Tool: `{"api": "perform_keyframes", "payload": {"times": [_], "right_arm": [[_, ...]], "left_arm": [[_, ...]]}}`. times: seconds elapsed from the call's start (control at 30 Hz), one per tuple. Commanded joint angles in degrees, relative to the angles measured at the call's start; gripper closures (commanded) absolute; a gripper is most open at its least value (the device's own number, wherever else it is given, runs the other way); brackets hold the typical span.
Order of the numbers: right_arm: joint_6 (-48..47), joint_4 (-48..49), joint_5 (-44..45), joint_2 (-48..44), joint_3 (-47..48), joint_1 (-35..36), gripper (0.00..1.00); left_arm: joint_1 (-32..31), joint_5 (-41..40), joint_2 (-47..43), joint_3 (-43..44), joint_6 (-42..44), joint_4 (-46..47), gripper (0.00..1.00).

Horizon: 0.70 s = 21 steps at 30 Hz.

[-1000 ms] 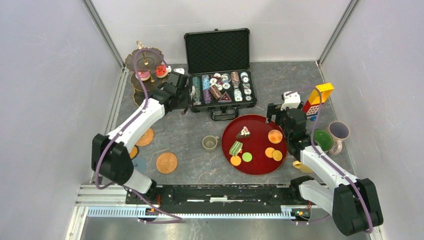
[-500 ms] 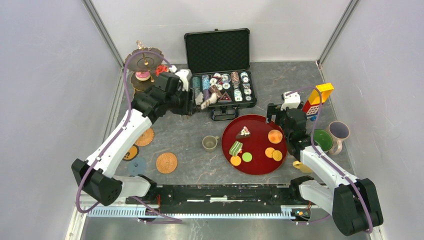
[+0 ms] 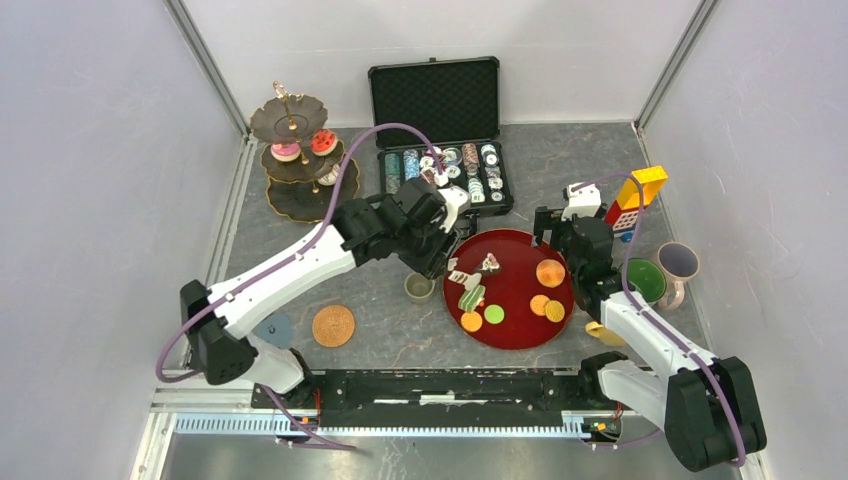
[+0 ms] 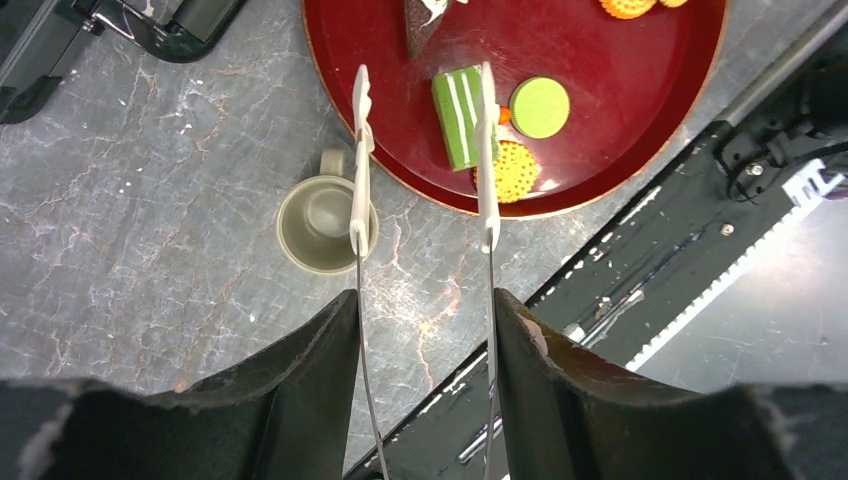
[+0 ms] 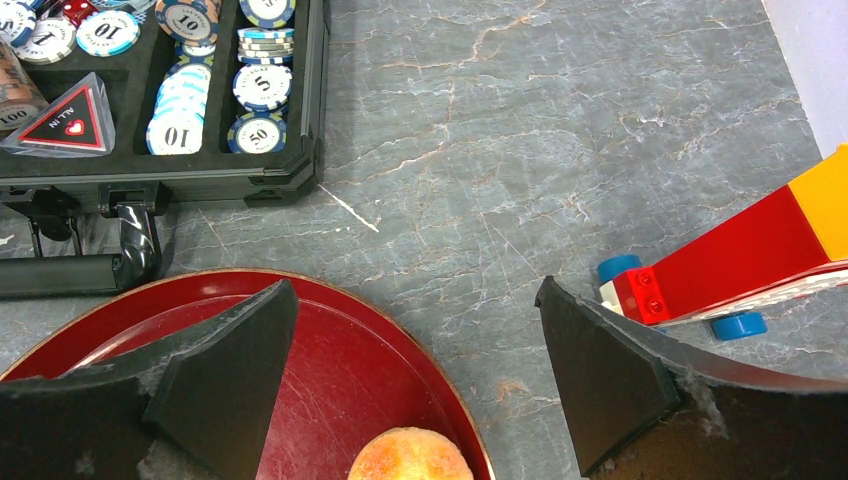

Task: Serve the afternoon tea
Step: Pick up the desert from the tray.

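Left pincer [image 4: 420, 150], clamped on white tongs [image 4: 356, 170], reaches over the red tray [image 4: 640, 140]; right pincer [image 5: 415, 385] hovers spread wide near poker chips [image 5: 262, 85] marked 10 and 50.

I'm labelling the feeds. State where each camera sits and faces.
Top external: high behind the bases, looking down on the table; both arms show.
Left wrist: on the left arm, looking down past jaws holding tongs onto red tray, olive cup.
Right wrist: on the right arm, facing chip case between open jaws.
All three share the red tray.
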Motion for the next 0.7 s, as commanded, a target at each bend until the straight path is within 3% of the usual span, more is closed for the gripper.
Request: {"api": "perform_keyframes", "payload": {"times": [0.0, 0.67], "right_arm": [[0.0, 1.3, 0.9, -0.4, 1.5, -0.2, 0.02], [0.1, 1.6, 0.7, -0.1, 1.3, -0.3, 0.02]], "left_arm": [[-0.5, -3.8, 3.2, 4.0, 3.1, 1.2, 0.45], [-1.7, 1.4, 13.0, 9.0, 7.8, 9.7, 0.48]]}}
